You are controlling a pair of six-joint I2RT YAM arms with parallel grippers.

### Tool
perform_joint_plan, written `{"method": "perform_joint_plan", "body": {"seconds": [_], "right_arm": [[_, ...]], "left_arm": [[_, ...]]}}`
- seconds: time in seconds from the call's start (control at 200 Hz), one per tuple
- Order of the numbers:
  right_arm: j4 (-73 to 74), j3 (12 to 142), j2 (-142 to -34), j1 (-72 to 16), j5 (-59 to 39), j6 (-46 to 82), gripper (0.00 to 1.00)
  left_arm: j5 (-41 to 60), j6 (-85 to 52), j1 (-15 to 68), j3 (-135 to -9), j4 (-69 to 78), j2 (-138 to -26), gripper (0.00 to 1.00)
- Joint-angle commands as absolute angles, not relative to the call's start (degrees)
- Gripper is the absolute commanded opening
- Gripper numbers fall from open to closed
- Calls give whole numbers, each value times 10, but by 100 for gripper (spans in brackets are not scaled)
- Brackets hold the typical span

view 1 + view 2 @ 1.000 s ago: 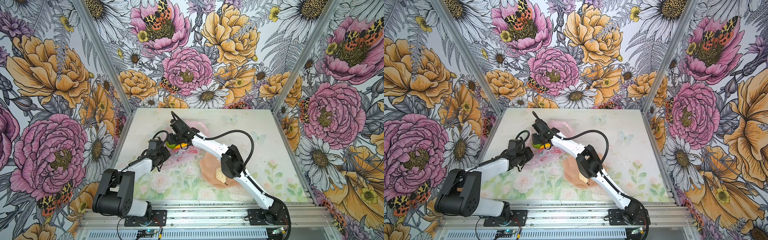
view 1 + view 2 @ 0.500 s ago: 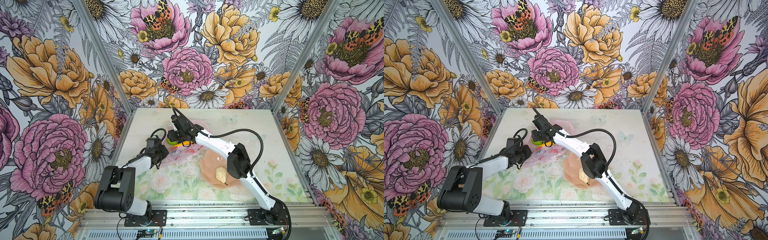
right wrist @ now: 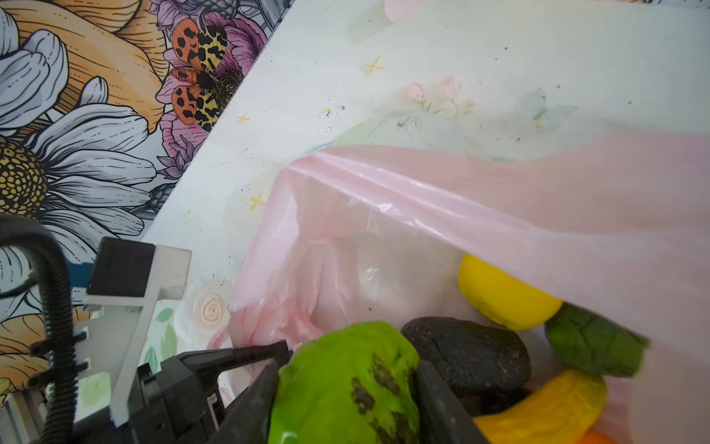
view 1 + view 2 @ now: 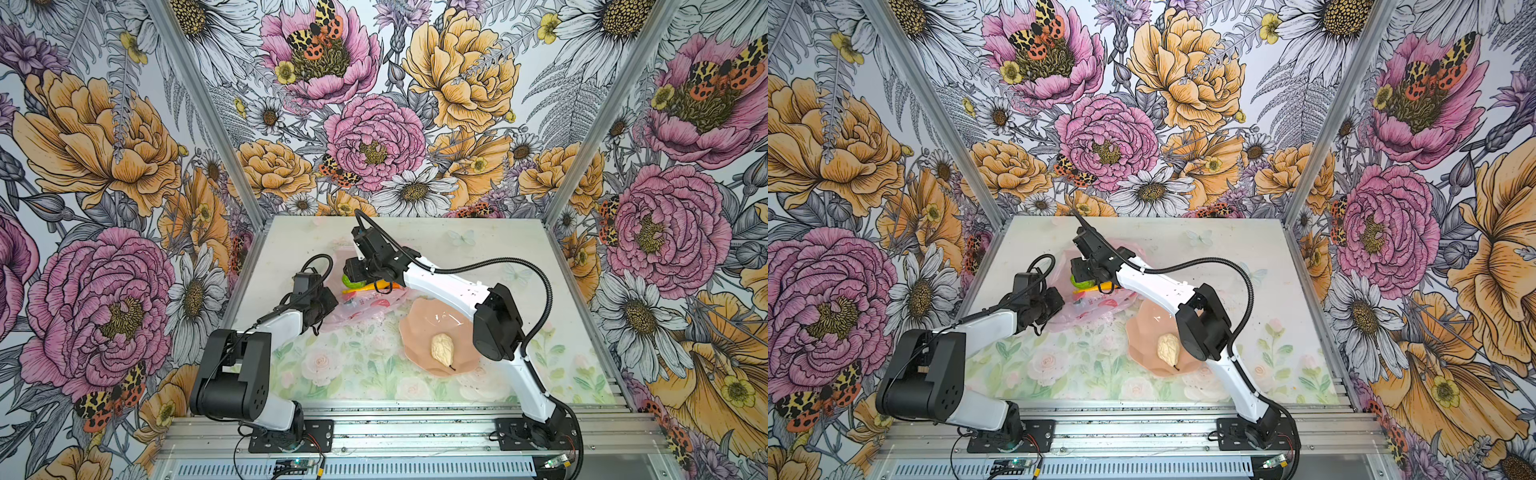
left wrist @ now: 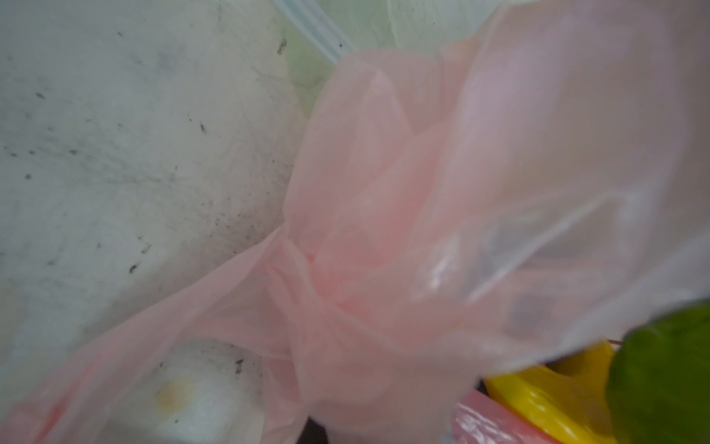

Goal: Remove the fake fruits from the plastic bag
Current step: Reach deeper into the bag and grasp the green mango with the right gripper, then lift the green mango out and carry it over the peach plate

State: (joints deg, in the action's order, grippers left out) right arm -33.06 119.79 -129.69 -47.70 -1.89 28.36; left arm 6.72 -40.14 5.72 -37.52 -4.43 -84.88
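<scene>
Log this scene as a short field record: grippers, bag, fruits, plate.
left gripper: shut, at the edge of the plastic bag
right gripper: closed on the lime-green fruit at the bag's mouth
in bag: lemon, banana, blackish piece, dark green piece
plate: holds the cream pear

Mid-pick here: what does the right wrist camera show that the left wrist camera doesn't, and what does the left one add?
Only the right wrist view: the right gripper closed on the lime-green fruit, with the blackish piece, lemon, dark green piece and banana lying in the open mouth of the plastic bag. Only the left wrist view: the bag's film gathered into a twisted band across the table. Both: the pink bag, the pale table, and green and yellow fruit, blurred in the left wrist view.
</scene>
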Motion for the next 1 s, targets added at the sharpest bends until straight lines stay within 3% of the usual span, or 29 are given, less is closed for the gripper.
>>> {"method": "perform_joint_plan", "body": {"seconds": [0.0,0.395,0.641,0.996], "right_arm": [[-305,1165,-1237,-472,-13,279,53],[-282,897,-1019,-457,9,316,52],[-276,743,-898,-405,24,339,52],[-280,607,-808,-362,11,366,51]], "left_arm": [[60,-389,50,-387,-34,-853,0],[71,-380,61,-391,-32,-862,0],[69,-382,65,-389,-39,-852,0],[64,-385,69,-388,-58,-836,0]]}}
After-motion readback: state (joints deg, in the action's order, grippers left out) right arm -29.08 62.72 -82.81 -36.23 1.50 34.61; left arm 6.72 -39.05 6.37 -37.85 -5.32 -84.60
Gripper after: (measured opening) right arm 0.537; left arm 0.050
